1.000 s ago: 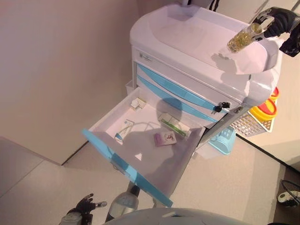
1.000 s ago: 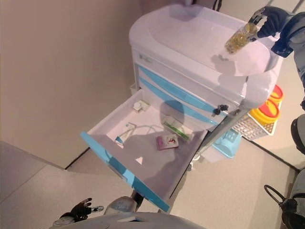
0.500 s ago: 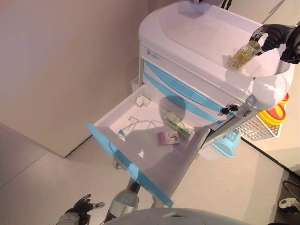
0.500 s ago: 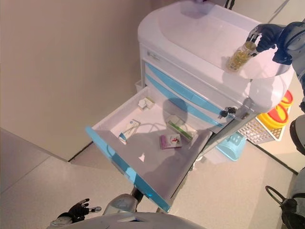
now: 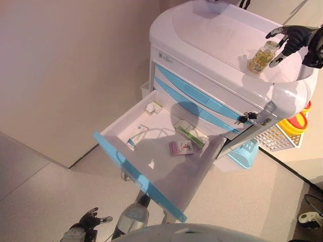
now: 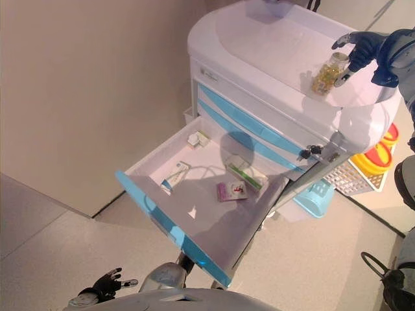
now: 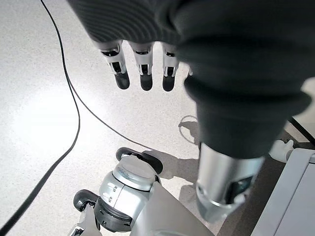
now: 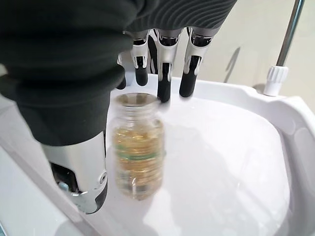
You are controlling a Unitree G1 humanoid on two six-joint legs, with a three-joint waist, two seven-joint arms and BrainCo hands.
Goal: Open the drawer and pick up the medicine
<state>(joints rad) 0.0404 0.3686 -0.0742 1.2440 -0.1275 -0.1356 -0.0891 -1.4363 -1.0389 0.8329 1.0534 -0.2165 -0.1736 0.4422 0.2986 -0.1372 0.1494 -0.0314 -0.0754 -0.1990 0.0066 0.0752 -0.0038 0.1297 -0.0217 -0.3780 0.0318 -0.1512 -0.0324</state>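
1. Cart (image 5: 212, 30): glossy white moulded plastic, rounded top.
2. Drawer (image 5: 151, 171): pulled out, blue-fronted, holding small cartons.
3. Right hand (image 6: 363, 46): fingers spread apart around the bottle, not clamping.
4. Medicine bottle (image 5: 261, 56): upright on the cart top, clear, rigid, probably light and slippery; grip mid-body.
5. Left hand (image 7: 142, 69): fingers straight, empty, low near the floor.

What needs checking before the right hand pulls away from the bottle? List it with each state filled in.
1. Medicine bottle standing upright on the cart top: ok.
2. Right hand fingers straightened, off the bottle: ok.
3. Bottle inside the top's raised rim, not on its edge: ok.
4. Drawer pulled out, boxes left inside: ok.
5. Left hand open, low over the floor, holding nothing: ok.
6. Bottle fully settled: cannot tell.
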